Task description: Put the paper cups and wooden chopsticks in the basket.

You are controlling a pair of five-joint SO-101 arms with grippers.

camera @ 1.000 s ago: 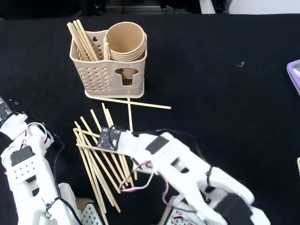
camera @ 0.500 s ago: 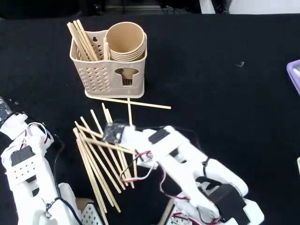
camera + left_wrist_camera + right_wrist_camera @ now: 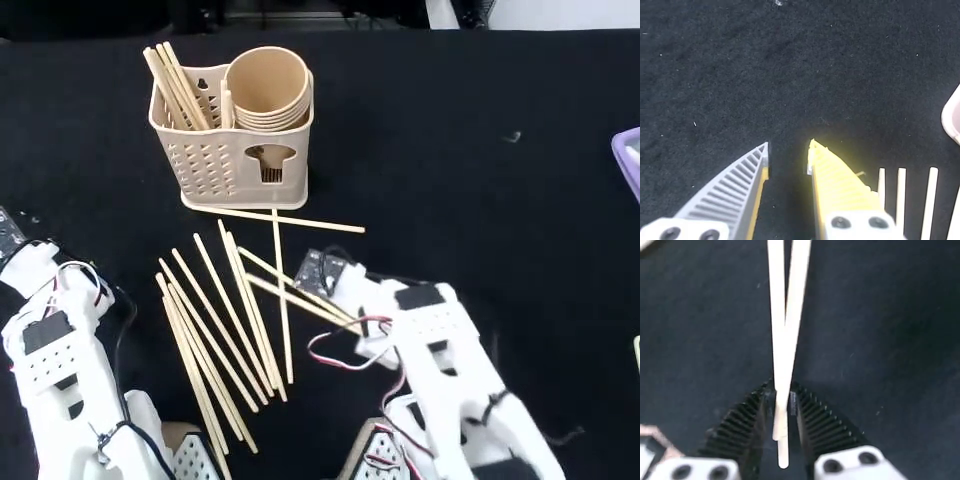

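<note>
A beige perforated basket (image 3: 230,160) stands at the back, holding stacked paper cups (image 3: 266,86) and several wooden chopsticks (image 3: 174,84). Many loose chopsticks (image 3: 212,325) lie fanned on the black table in front of it, and two more (image 3: 290,221) lie crossed by the basket's foot. My right gripper (image 3: 325,288) (image 3: 782,390) is shut on two chopsticks (image 3: 786,315) near one end. They stretch from it toward the pile (image 3: 270,270). My left gripper (image 3: 788,150) sits open over bare cloth at the table's left edge (image 3: 12,238), with nothing between its fingers.
A purple object (image 3: 628,158) pokes in at the right edge. The basket's pale corner (image 3: 951,117) and a few chopstick ends (image 3: 900,200) lie beside the left gripper. Black cloth lies bare to the right of the basket.
My right gripper has swung right, away from the pile's left side, drawing two chopsticks with it. The left arm has stayed still.
</note>
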